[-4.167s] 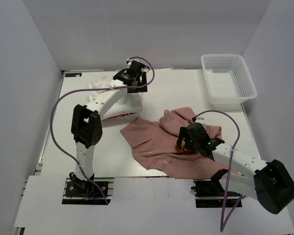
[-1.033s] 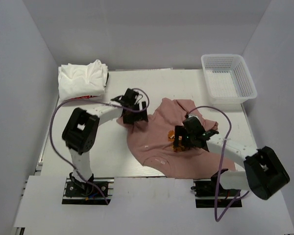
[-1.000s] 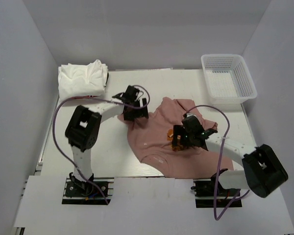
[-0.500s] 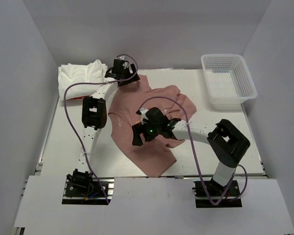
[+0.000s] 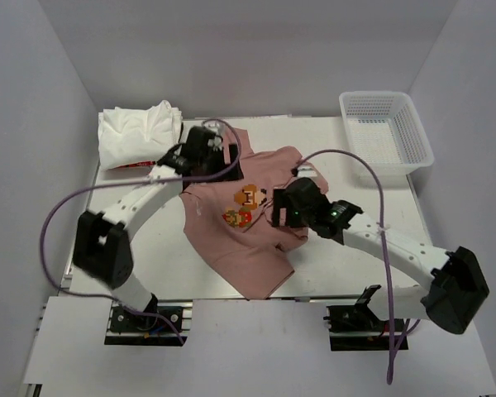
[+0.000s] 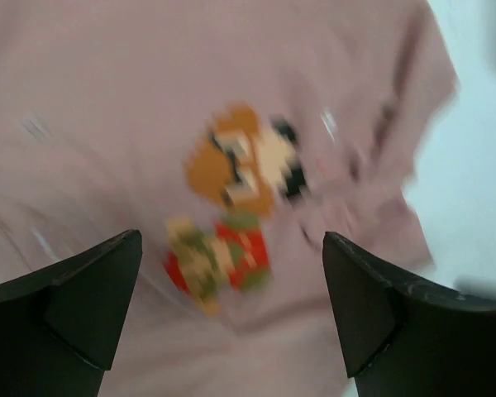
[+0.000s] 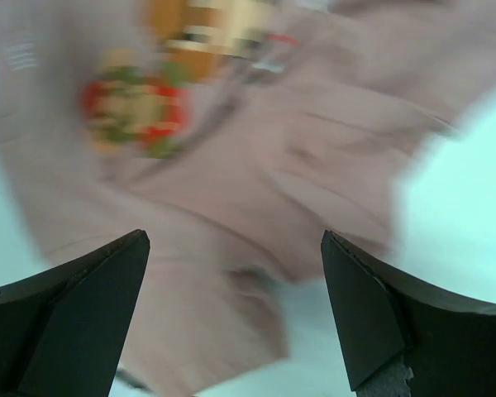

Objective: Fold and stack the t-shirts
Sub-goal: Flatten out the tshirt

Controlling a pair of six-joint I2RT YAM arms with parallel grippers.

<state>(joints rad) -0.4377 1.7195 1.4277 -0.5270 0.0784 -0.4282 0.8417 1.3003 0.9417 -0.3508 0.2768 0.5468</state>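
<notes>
Lying print-up across the middle of the worktop (image 5: 165, 265), the pink t-shirt (image 5: 231, 252) is sitting unfolded, its right side bunching into creases and a sleeve pointing toward the near edge. Facing up like this, it is probably being laid out for flattening before any fold. The left jaws are hovering over its far edge near the collar, and the right jaws are hanging over the creased hem side. Both pairs are standing wide open, gripping nothing, with only cloth showing below them, so they are likely lining up to pinch the edges. At the far left corner, the white t-shirts (image 5: 139, 136) are sitting folded in a pile, probably serving as the stack this one is meant to join. A mesh basket (image 5: 377, 96) is standing well apart at the far right.
</notes>
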